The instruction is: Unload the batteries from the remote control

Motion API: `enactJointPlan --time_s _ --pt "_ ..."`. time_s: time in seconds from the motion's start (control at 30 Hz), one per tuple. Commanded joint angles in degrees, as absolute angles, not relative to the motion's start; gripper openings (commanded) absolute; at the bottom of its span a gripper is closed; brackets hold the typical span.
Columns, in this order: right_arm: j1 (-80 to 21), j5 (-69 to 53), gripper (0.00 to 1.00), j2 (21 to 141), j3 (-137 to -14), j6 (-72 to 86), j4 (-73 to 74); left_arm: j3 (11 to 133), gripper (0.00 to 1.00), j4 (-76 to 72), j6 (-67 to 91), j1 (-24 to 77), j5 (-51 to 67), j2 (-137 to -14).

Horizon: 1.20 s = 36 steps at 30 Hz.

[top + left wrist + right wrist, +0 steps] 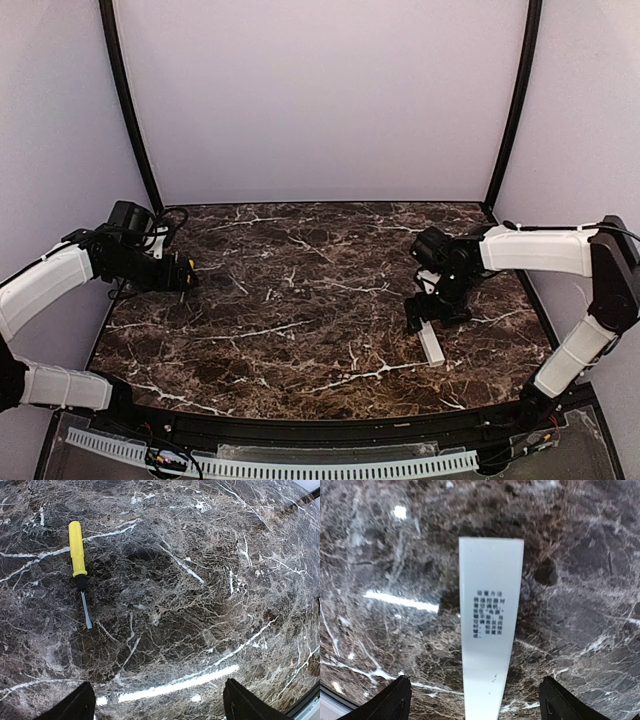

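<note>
The remote control (490, 630) is a slim white bar lying flat on the marble table, with its small dark printed label facing up. In the top view the remote control (432, 343) lies at the right of the table, its far end under my right gripper (422, 312). My right gripper (477, 705) is open, with one dark finger on each side of the bar and neither touching it. My left gripper (159, 707) is open over bare marble at the far left (186, 276). The batteries are hidden.
A yellow-handled screwdriver (76, 550) lies on the marble ahead and to the left of my left fingers (75, 705). The dark marble table (300, 300) is boxed in by pale walls. A black rail runs along its near edge.
</note>
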State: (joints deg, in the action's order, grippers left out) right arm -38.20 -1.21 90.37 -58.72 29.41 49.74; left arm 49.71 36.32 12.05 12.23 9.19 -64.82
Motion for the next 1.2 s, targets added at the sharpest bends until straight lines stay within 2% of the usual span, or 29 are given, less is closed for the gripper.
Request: enactJointPlan --time_s 0.0,0.47,0.7,0.93,1.17 --pt "-39.32 -2.45 0.84 89.9 -55.16 31.97 49.15 48.91 0.89 37.31 11.8 12.57 9.44 -64.84" --pt "-41.84 -0.67 0.59 91.39 -50.89 33.84 47.18 48.95 0.87 37.29 12.01 12.96 9.09 -65.13" --pt "-43.1 -0.25 0.4 92.49 -51.02 33.49 47.19 48.95 0.87 37.27 11.95 13.01 9.0 -65.23" --pt "-43.59 3.9 0.14 92.3 -52.81 32.36 47.25 48.91 0.87 37.29 11.96 13.18 8.96 -65.04" --pt "-43.98 7.95 0.01 91.71 -61.39 25.8 46.18 49.0 0.87 36.79 11.46 13.26 12.07 -64.54"
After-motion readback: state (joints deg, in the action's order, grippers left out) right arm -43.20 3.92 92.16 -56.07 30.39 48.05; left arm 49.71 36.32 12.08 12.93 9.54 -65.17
